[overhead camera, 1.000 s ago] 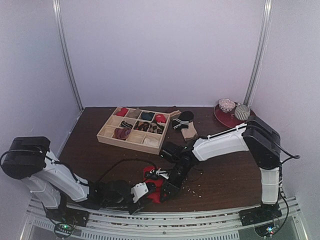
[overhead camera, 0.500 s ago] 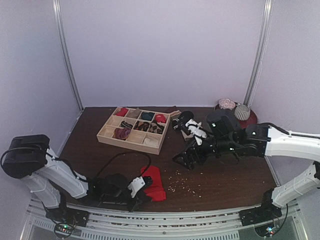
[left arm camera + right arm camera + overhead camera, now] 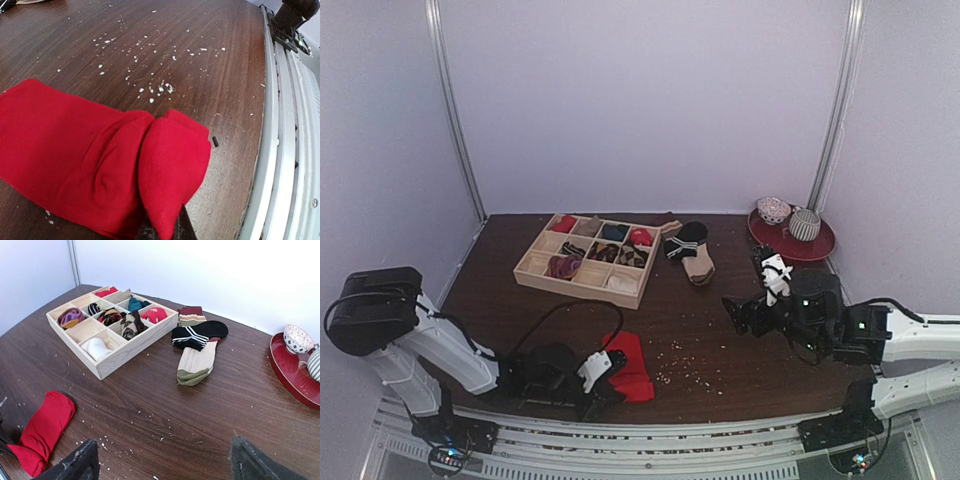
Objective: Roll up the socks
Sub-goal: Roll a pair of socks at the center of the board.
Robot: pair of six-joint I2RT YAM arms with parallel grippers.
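Right fingers (image 3: 75,465) withdrawn from red sock (image 3: 635,375), spread

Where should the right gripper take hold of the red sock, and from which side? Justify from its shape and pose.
Take the near, folded end of the red sock, on its right side, opposite the left gripper. The left gripper is shut on the left side of that end and the rest of the sock lies flat, so the open right gripper would probably best come down from above.
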